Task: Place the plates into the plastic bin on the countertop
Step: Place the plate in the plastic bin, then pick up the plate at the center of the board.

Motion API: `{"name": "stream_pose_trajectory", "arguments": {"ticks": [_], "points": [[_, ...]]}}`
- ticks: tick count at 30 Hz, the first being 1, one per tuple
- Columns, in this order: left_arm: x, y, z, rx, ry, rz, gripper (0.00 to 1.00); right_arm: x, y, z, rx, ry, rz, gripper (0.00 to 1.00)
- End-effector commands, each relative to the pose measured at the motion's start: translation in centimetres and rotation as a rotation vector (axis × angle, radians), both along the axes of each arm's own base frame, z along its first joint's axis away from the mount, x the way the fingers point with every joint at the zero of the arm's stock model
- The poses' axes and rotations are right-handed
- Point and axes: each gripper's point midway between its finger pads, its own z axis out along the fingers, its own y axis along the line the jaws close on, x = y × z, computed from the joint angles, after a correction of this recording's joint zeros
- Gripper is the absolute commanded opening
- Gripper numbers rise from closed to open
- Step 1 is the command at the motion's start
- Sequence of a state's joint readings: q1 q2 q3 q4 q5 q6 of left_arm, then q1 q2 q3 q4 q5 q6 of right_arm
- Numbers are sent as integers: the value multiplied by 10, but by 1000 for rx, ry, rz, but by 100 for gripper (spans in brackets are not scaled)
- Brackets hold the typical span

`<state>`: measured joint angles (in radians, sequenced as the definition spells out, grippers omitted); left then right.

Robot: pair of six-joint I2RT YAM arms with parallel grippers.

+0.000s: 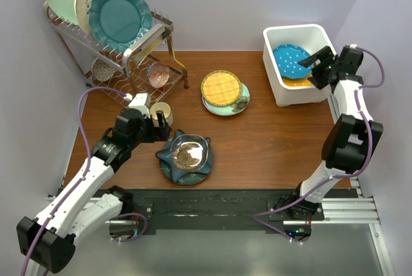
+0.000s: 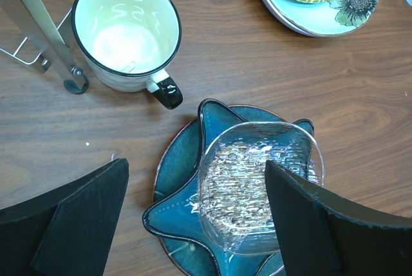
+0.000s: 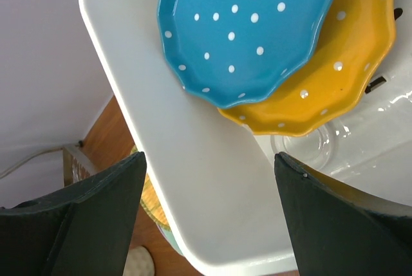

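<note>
The white plastic bin (image 1: 296,29) stands at the countertop's (image 1: 270,141) back right. Inside it a blue dotted plate (image 3: 244,25) lies on an orange scalloped plate (image 3: 341,76). My right gripper (image 3: 210,155) hangs open and empty over the bin's rim (image 3: 161,115). A yellow lattice plate (image 1: 221,87) rests on a pale green flowered plate (image 1: 241,102) at mid-table. My left gripper (image 2: 196,162) is open above a dark teal plate (image 2: 168,160), which carries a blue star-shaped dish (image 2: 183,205) and a clear glass dish (image 2: 257,186).
A cream cup (image 2: 125,31) with a black rim stands just behind and slightly left of the teal stack. A wire rack (image 1: 129,57) with upright plates fills the back left corner. A round ring is moulded into the bin's floor. Walls close in behind and to the right.
</note>
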<state>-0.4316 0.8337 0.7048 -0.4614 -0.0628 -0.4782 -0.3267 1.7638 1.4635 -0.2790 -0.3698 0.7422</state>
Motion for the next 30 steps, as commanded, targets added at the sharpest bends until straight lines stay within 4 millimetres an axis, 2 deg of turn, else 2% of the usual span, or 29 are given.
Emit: {"name": "stream_pose_trajectory", "arguments": {"ticks": [1,8,11,14,19,25,27,28,29,30], "points": [[6,-1,8,-14,-42,-4,91,-9,10,47,-5,-134,34,84],[7,-2,4,-9,-29,-6,91,-22,33,93,26,-250,112,84],[8,-2,1,-3,-19,-4,91,-34,47,107,22,-276,152,84],[8,-2,-1,0,-11,-6,91,-45,69,110,19,-285,205,84],[9,-3,-3,4,1,-9,91,-59,115,99,-14,-252,315,84],[10,-6,-7,8,19,-20,92,-73,156,66,-10,-193,413,84],[11,-6,-9,11,25,-22,92,-74,163,50,-11,-162,421,84],[12,-7,-11,11,35,-25,92,-75,174,47,-12,-162,443,84],[13,-10,-10,3,32,-29,91,-74,172,39,-21,-146,425,84],[14,-11,-12,0,35,-32,92,-74,186,31,-24,-130,453,84]]}}
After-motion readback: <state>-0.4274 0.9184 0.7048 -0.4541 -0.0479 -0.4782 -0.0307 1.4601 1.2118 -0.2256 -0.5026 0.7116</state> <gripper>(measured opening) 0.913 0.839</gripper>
